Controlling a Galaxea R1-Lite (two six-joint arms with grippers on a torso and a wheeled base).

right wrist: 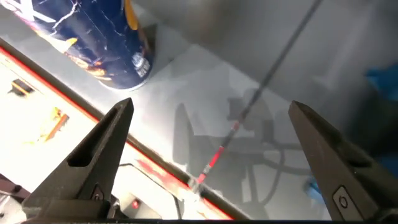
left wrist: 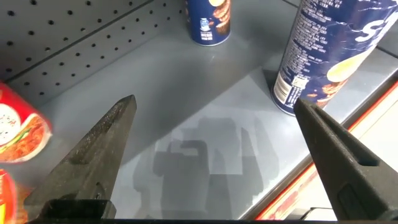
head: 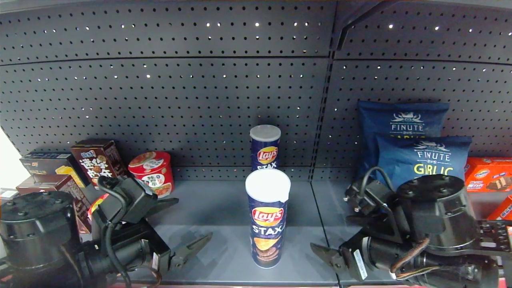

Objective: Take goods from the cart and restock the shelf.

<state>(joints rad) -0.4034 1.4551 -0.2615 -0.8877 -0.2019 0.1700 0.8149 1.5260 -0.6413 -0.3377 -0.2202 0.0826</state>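
Since neither gripper carries anything, I judge the task mid-cycle: some stock stands placed and more is probably to be fetched.

Stock, head view, left to right:
- dark brown cardboard snack boxes (head: 98, 158) at lower left
- red plastic instant-noodle bowl (head: 154, 172) just beside them
- two tall dark-blue cylindrical crisp cans with pale lids in the middle of the dark grey metal shelf (head: 216, 216), one behind the other, both upright. The rear can (head: 265, 150) stands close to the perforated back panel; the front can (head: 267, 224) is near the shelf's front lip.
- two dark-blue foil crisp bags (head: 424, 160) leaning on the back panel
- orange cardboard boxes (head: 490, 174) at the right edge

Bare shelf floor lies on either side of the cans (room for further goods, by my reading).

Arm pose:
- The left gripper (head: 192, 220) sits low at lower left, pointing toward the lower centre. Its fingers are spread wide with nothing between them. In its wrist view the left gripper (left wrist: 214, 109) frames bare shelf, with the front can (left wrist: 329, 56) beyond one fingertip and the rear can (left wrist: 208, 22) farther off. The head view shows a gap between gripper and front can.
- The right gripper (head: 332, 232) sits low at lower right, pointing left toward the front can and apart from it. Its wrist view shows the right gripper (right wrist: 211, 106) spread wide over the shelf lip, holding nothing, with the front can (right wrist: 93, 43) off to one side.
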